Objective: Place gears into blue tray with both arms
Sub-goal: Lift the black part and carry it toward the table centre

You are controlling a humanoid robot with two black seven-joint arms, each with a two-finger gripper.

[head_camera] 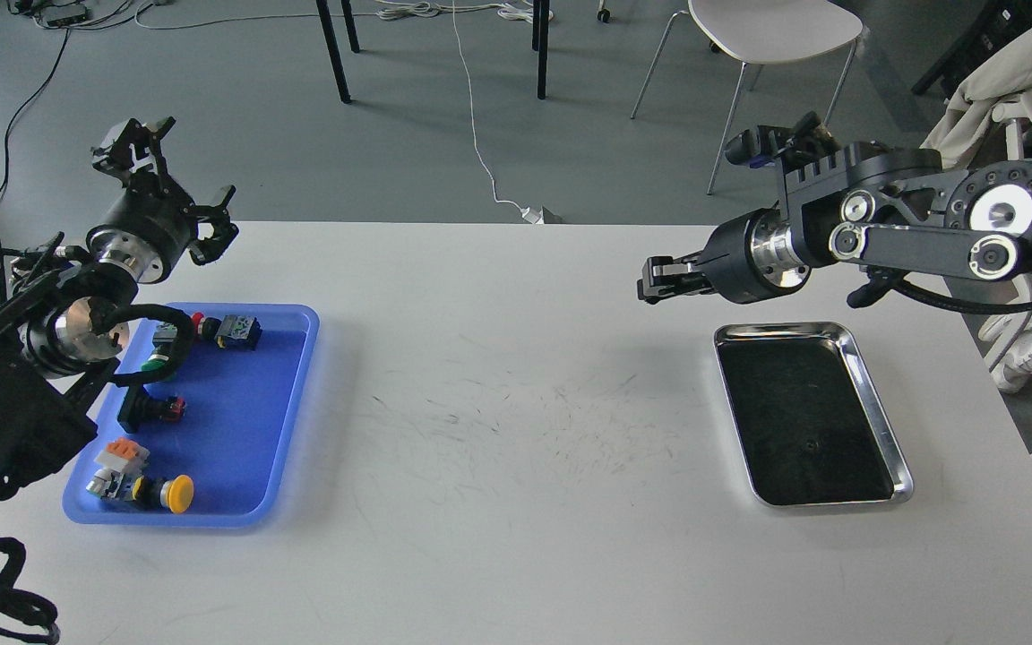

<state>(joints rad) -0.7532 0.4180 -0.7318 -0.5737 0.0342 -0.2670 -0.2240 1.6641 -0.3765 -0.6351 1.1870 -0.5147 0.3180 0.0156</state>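
One blue tray at the table's left holds four push-button switches, one silver tray sits right — no gear discernible — left gripper spread empty, right gripper unreadable.

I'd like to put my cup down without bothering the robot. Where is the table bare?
The wide white stretch between the blue tray and the silver tray is bare, as is the near edge. The blue tray is crowded with push-button switches, under the left arm.
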